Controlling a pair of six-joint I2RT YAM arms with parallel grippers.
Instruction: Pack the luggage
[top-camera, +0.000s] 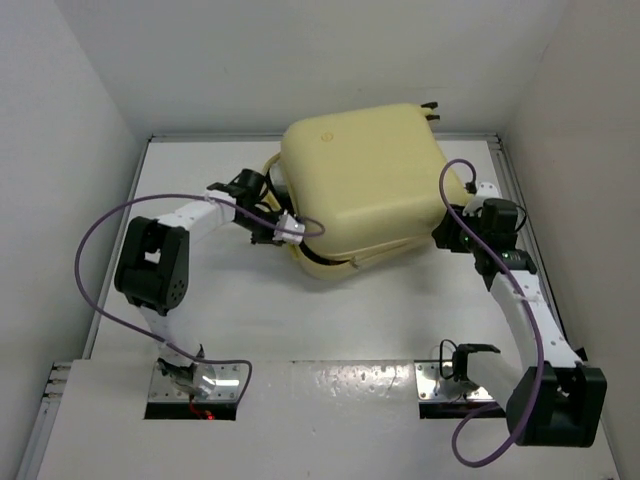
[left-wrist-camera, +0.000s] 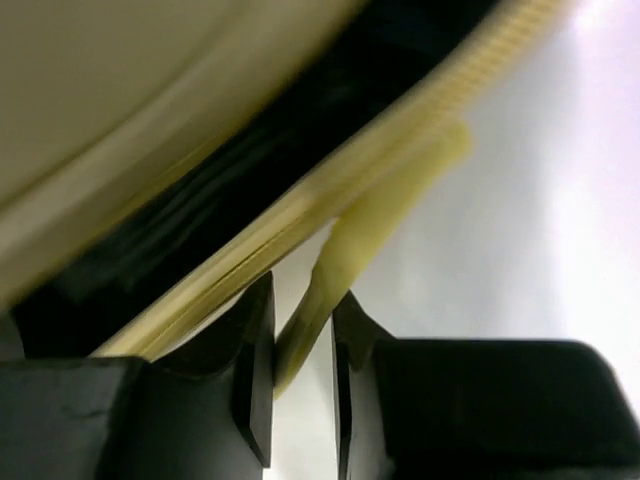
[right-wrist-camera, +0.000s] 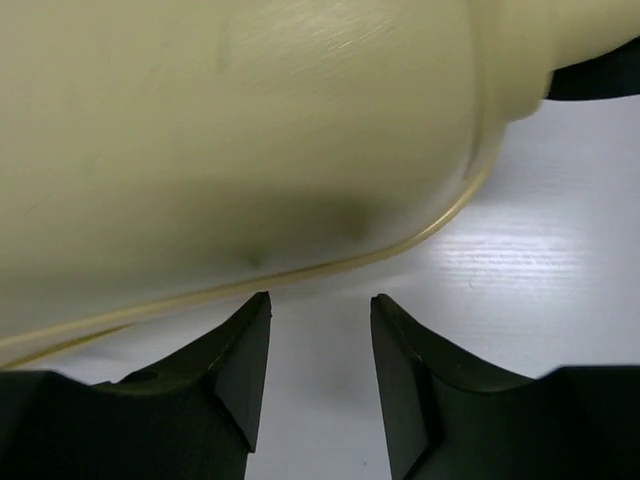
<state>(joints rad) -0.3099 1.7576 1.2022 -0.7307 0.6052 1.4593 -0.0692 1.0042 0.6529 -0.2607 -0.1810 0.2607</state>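
Observation:
The luggage (top-camera: 370, 180), a large cream-yellow hard-shell case, lies at the back middle of the white table (top-camera: 240, 310), its lid almost down and a dark gap along the front-left seam. My left gripper (top-camera: 290, 232) is at that front-left edge. In the left wrist view it (left-wrist-camera: 302, 295) is opening around a yellow zipper pull (left-wrist-camera: 350, 250) that hangs from the zip track below the shell (left-wrist-camera: 120, 100). My right gripper (top-camera: 447, 232) is at the case's right side. In the right wrist view it (right-wrist-camera: 320, 305) stands open and empty, just short of the shell (right-wrist-camera: 250, 130).
White walls close in the table on the left, back and right. Small black wheels (top-camera: 432, 108) stick out at the case's far right corner. Purple cables (top-camera: 100, 260) loop beside both arms. Metal base plates (top-camera: 195, 385) sit at the near edge.

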